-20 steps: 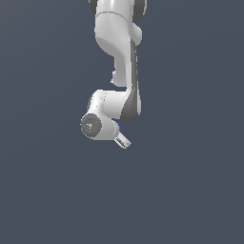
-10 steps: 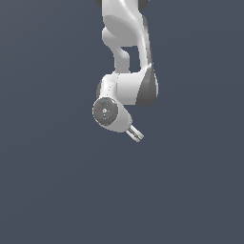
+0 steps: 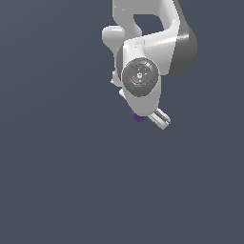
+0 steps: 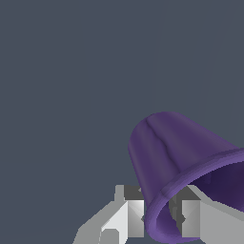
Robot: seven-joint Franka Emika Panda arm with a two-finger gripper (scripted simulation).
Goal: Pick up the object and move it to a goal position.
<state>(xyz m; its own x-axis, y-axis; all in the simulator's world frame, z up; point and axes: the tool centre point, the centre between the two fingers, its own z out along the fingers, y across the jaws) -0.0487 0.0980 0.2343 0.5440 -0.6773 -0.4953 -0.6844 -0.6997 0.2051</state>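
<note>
- Behind everything you see only a plain dark slate-blue backdrop (image 3: 57,167), flat and even in both views.
- You find no edges or markings on it.

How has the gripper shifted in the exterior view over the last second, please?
Yes. Against the frame's fixed edges, the gripper has moved toward the exterior view's right and upward, and now sits beside the purple cup.

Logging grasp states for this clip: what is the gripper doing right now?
Gripper: closed on the rim wall of the purple cup, one finger outside it and the other inside.
</note>
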